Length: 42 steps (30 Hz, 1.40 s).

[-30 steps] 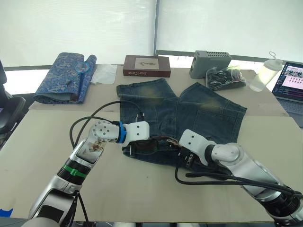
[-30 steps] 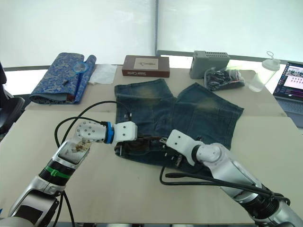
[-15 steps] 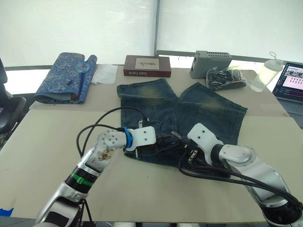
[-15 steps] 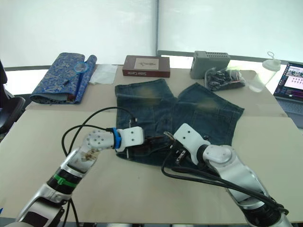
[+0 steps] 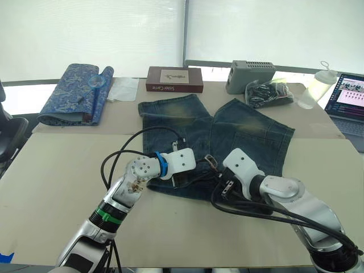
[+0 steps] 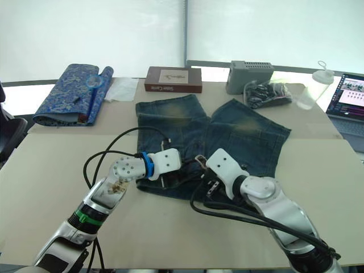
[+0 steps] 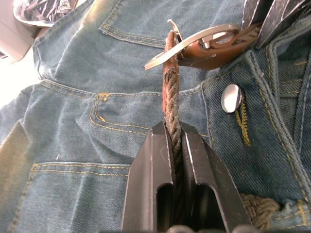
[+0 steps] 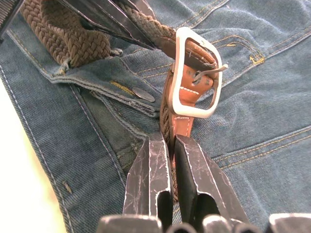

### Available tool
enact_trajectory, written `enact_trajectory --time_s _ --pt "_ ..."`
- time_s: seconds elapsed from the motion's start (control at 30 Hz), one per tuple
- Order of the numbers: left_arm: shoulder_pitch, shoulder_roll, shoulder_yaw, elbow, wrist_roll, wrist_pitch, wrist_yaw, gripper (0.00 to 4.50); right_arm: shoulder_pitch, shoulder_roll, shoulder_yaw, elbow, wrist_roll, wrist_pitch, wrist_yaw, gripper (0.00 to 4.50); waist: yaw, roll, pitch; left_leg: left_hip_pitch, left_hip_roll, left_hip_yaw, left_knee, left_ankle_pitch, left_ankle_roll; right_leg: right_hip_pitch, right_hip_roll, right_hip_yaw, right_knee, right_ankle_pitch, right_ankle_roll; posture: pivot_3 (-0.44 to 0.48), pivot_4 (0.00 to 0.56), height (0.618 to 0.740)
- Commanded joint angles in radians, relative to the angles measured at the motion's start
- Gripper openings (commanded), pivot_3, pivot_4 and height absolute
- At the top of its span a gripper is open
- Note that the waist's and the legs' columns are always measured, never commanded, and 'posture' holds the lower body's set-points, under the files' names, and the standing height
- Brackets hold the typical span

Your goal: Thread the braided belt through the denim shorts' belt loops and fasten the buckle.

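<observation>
The denim shorts [image 5: 216, 142] are laid flat on the table [image 5: 51, 170], waistband toward the robot, legs pointing away. Soft, limp cloth is to be expected — likely to bunch and drag if the belt is pulled hard, so the waistband may need pinning.

The braided belt [image 8: 58, 36] is seen at the waistband by the fly, next to the metal button [image 7: 230, 97]. Woven strap: light, flexible, rough-surfaced, so slip in the jaws is judged unlikely, though it will buckle if pushed from far back. Best held close behind the working end.

The left gripper [image 7: 174, 141] is pressed together on the braided strap, pinching it edge-on a little short of the buckle. The right gripper [image 8: 166, 145] is clamped on the belt just behind the buckle, on the braid just below the brown leather tab.

The buckle [image 8: 194, 73] — rigid silver frame with a loose prong — is held raised over the denim between the two grippers. Smooth metal is expected to be slippery; the leather tab is the safer grip. The strap's leather tip is already in the frame.
</observation>
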Motion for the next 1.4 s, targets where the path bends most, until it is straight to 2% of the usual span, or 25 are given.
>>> enact_trajectory --time_s 0.03,0.13,0.2,0.3,0.5,0.6,0.8,0.87,0.93,1.07,1.23,1.4 --pt "-0.007 -0.005 -0.002 -0.022 -0.011 -0.142 0.023 0.0 -0.01 0.043 -0.035 -0.01 0.059 0.024 0.009 0.06 0.0 0.0 0.0 0.0 0.0 0.0 0.0 0.0 0.0 0.0 0.0 0.0 0.0 0.0 0.0 0.0 0.15 0.74" --pt "-0.018 0.023 -0.025 0.041 0.059 -0.324 0.077 0.0 -0.033 0.095 -0.1 0.001 0.117 0.083 0.02 0.06 0.0 0.0 0.0 0.0 0.0 0.0 0.0 0.0 0.0 0.0 0.0 0.0 0.0 0.0 -0.001 0.0 0.15 0.74" --pt "-0.025 0.026 -0.022 0.086 0.081 -0.387 0.111 0.0 -0.044 0.089 -0.121 0.001 0.14 0.098 0.033 0.06 0.0 0.0 0.0 0.0 0.0 0.0 0.0 0.0 0.0 0.0 0.0 0.0 0.0 0.001 -0.001 0.0 0.15 0.74" --pt "-0.027 0.008 -0.018 0.122 0.079 -0.387 0.118 0.0 -0.048 0.037 -0.09 -0.011 0.149 0.06 0.057 0.06 0.003 0.0 0.0 0.0 0.0 0.0 0.0 0.0 0.001 0.0 -0.001 -0.001 -0.001 0.001 -0.002 0.0 0.15 0.74" --pt "-0.019 -0.053 -0.031 0.128 0.068 -0.338 0.108 0.0 -0.047 -0.076 0.064 -0.016 0.063 -0.114 0.07 0.06 0.0 0.0 0.0 0.0 -0.001 0.001 0.0 -0.001 0.002 0.0 -0.002 -0.001 -0.002 0.001 -0.001 0.0 0.15 0.74" --pt "-0.013 -0.059 -0.025 0.123 0.063 -0.324 0.101 0.0 -0.052 -0.097 0.053 -0.011 0.043 -0.172 0.071 0.06 0.0 0.0 0.0 0.0 0.0 0.001 0.0 -0.001 0.001 0.0 -0.002 -0.001 -0.001 0.001 -0.001 0.0 0.15 0.74" --pt "-0.003 -0.052 -0.009 0.118 0.041 -0.306 0.089 0.0 0.004 -0.216 -0.109 -0.104 0.119 -0.184 0.175 2.2 0.006 0.0 0.0 0.0 -0.001 0.0 0.0 -0.001 0.002 0.001 -0.002 -0.001 -0.002 0.001 -0.001 0.0 0.15 0.74" --pt "-0.002 -0.052 -0.008 0.116 0.038 -0.303 0.091 0.0 0.005 -0.246 -0.145 -0.115 0.125 -0.206 0.193 2.2 0.005 0.0 0.0 0.0 -0.001 0.0 0.001 -0.002 0.003 0.001 -0.002 -0.001 -0.003 0.002 0.0 0.0 0.15 0.74" --pt "-0.004 -0.052 -0.006 0.118 0.035 -0.301 0.092 0.0 -0.02 -0.314 -0.136 -0.094 0.054 -0.289 0.194 2.2 0.004 0.0 0.0 0.0 -0.001 0.001 0.001 -0.002 0.003 0.001 -0.003 -0.001 -0.003 0.002 0.0 0.0 0.15 0.74" --pt "-0.011 -0.051 -0.007 0.128 0.032 -0.304 0.093 0.0 -0.068 -0.379 -0.037 0.01 -0.104 -0.454 0.172 2.2 0.001 0.0 0.0 0.0 0.0 0.001 0.001 -0.002 0.003 0.001 -0.003 -0.001 -0.003 0.002 0.0 0.0 0.15 0.74" --pt "-0.026 -0.054 -0.01 0.14 0.032 -0.316 0.091 0.0 -0.135 -0.332 0.086 0.115 -0.208 -0.541 0.189 2.2 0.003 0.0 0.0 0.0 -0.001 0.002 0.001 -0.001 0.002 0.0 -0.002 -0.001 -0.003 0.002 0.0 0.0 0.15 0.74" --pt "-0.025 -0.05 -0.012 0.131 0.037 -0.319 0.091 0.0 -0.197 -0.274 0.136 0.176 -0.253 -0.553 0.21 2.2 0.002 0.0 0.0 0.0 -0.001 0.002 0.001 -0.001 0.002 0.001 -0.003 -0.001 -0.003 0.002 0.0 0.0 0.15 0.74"
